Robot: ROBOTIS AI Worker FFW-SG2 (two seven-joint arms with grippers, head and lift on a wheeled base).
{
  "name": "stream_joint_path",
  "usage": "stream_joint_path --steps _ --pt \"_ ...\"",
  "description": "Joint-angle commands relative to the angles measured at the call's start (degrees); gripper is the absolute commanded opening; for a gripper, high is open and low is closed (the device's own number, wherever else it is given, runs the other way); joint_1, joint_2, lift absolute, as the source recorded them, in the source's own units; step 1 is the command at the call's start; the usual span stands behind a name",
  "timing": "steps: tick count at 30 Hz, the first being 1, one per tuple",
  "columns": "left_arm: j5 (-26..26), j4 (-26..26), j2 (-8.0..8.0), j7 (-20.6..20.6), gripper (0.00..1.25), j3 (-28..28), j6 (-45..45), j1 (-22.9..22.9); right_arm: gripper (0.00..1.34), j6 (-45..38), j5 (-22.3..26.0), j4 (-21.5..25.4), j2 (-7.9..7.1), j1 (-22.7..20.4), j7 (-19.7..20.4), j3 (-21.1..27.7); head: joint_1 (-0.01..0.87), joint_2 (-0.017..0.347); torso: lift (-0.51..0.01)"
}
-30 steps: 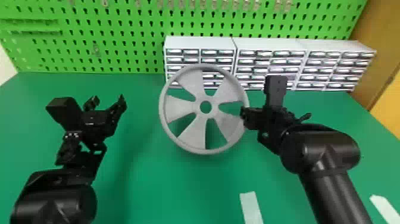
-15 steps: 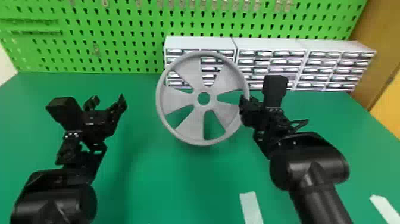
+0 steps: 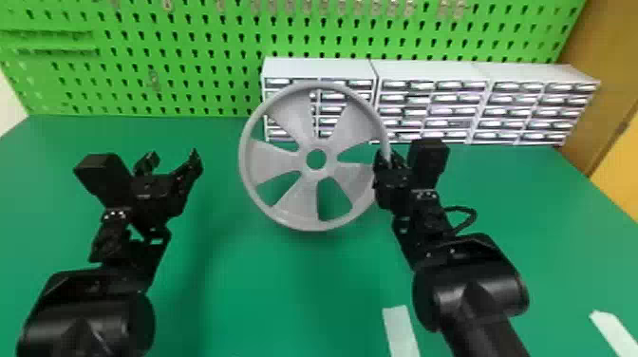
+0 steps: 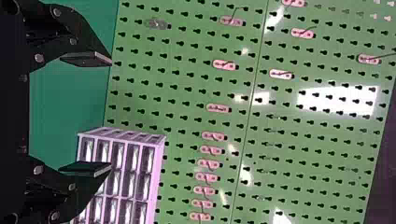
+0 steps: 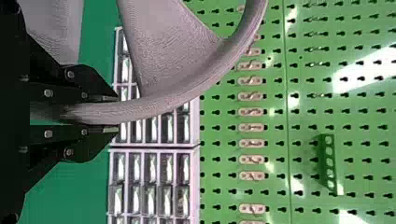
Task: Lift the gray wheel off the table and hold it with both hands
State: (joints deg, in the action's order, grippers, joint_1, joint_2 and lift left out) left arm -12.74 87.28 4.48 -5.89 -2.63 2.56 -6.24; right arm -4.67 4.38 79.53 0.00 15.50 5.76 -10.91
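Wheel: gray wheel [image 3: 295, 201] is just left of the right gripper [image 5: 112, 114], which has the near rim pinched between its fingers. Left gripper [image 3: 173, 156] is empty, fingers spread, with the wheel off to its right, well apart. Wheel looks lifted off the table [image 3: 266, 285] (we go by the gap and shadow under it).

Key relation for the coming move, as we judge it: from the left gripper, the free rim [image 3: 243, 156] lies straight across to the right, roughly level in the head view. Wheel is round, so no long axis to match; we see its face roughly upright, turned to the head camera. Right gripper is the nearer one and already on; left has to cross the gap.

Labels: we can't read any writing on the wheel or the drawer units [image 3: 315, 69] behind it.
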Motion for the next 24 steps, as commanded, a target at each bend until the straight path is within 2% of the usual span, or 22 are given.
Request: stream_joint_path --steps 1,5,11,18,24 --pt "0.0 0.0 0.0 0.0 0.79 0.0 -0.01 0.0 0.15 5.28 -1.04 -2.62 0.05 0.32 0.92 -0.7 0.711 0.015 -0.098" --pt "0.0 0.0 0.0 0.0 0.79 0.0 -0.01 0.0 0.15 9.24 -1.74 -4.65 0.05 0.5 3.12 -1.22 0.711 0.015 -0.098" --pt "0.0 0.0 0.0 0.0 0.79 0.09 -0.01 0.0 0.15 15.92 -1.92 -8.07 -0.09 0.85 9.44 -3.86 0.711 0.015 -0.098" --pt "-0.09 0.0 0.0 0.0 0.79 0.17 -0.01 0.0 0.15 22.07 -2.09 -11.94 0.05 1.2 10.15 -4.56 0.711 0.015 -0.098" --pt "-0.27 0.0 0.0 0.0 0.79 0.26 -0.01 0.0 0.15 24.18 -3.67 -12.38 0.05 1.11 10.94 -4.74 0.711 0.015 -0.098"
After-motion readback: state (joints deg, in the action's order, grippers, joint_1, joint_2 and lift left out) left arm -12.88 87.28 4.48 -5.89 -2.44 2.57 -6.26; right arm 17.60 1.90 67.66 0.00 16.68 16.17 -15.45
